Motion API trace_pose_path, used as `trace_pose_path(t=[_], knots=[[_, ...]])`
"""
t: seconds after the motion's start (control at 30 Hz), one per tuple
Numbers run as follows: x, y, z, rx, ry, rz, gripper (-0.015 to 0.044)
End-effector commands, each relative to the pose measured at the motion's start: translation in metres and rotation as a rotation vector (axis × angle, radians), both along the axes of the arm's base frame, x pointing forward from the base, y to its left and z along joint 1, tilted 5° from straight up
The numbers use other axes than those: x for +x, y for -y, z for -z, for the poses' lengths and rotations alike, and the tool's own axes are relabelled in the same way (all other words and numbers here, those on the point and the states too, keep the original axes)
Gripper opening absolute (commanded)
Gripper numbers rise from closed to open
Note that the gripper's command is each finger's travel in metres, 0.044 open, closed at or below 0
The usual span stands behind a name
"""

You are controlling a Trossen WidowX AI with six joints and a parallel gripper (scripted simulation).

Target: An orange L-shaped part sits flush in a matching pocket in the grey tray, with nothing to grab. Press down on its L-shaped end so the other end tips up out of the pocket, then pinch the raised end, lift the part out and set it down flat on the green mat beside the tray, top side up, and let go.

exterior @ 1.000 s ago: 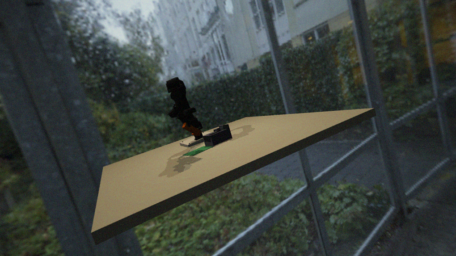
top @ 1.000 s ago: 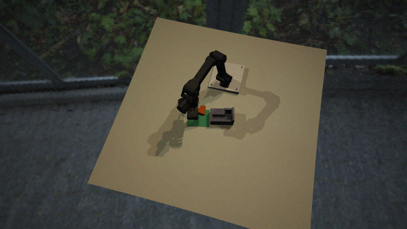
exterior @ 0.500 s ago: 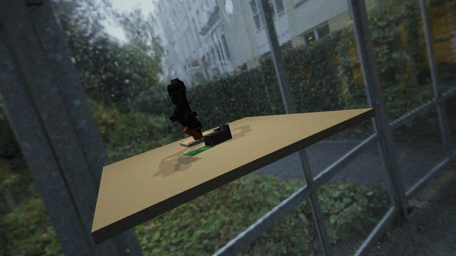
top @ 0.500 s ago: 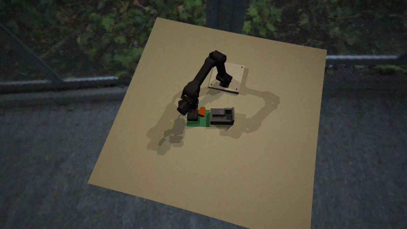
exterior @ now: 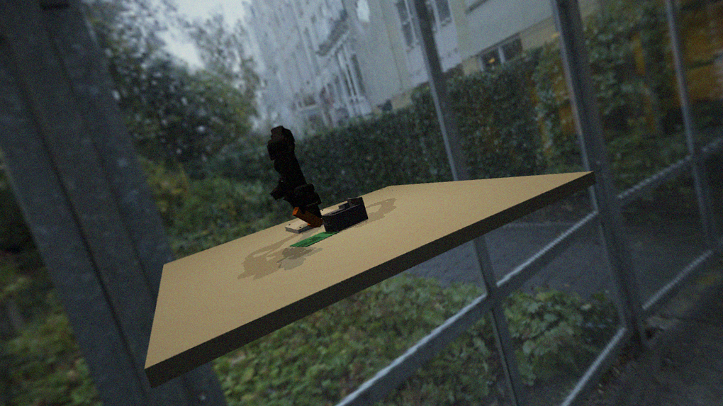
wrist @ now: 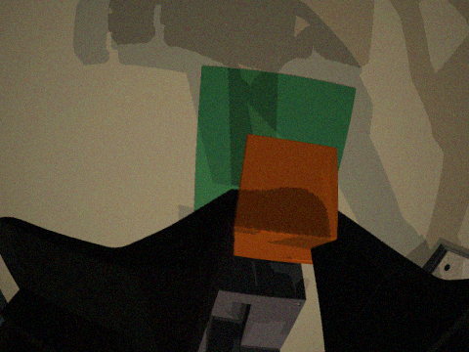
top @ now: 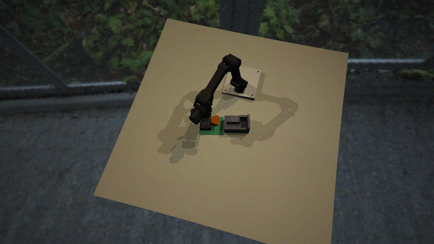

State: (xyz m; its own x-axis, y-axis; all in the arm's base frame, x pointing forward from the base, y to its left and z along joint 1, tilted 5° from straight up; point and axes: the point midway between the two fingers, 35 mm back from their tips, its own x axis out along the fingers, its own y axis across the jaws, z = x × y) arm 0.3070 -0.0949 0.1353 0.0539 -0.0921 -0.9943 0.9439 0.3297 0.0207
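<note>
My gripper (wrist: 277, 206) is shut on the orange part (top: 215, 120) (exterior: 305, 217) (wrist: 290, 168). The part is held in the air and slants down to the right in the exterior view. The fingers hide some of it, so its L-shape cannot be made out. The green mat (top: 217, 131) (exterior: 312, 240) (wrist: 315, 108) lies flat below, partly covered by the arm in the top view. The grey tray (top: 236, 130) (exterior: 345, 217) (wrist: 280, 313) stands beside the mat, its pocket holding no orange part.
The tray's raised walls stand close to the mat's right edge in the top view. The arm's pale base plate (top: 254, 80) (wrist: 458, 264) is behind them on the tan table (top: 242, 188) (exterior: 418, 219). Arm shadows fall across the mat and table.
</note>
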Motion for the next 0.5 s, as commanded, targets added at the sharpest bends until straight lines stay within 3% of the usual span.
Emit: trace_pose_path(t=[0.0, 0.47], knots=[[-0.001, 0.0, 0.01, 0.006, -0.008, -0.004, 0.0], [-0.001, 0.002, 0.032, 0.005, -0.008, -0.004, 0.0]])
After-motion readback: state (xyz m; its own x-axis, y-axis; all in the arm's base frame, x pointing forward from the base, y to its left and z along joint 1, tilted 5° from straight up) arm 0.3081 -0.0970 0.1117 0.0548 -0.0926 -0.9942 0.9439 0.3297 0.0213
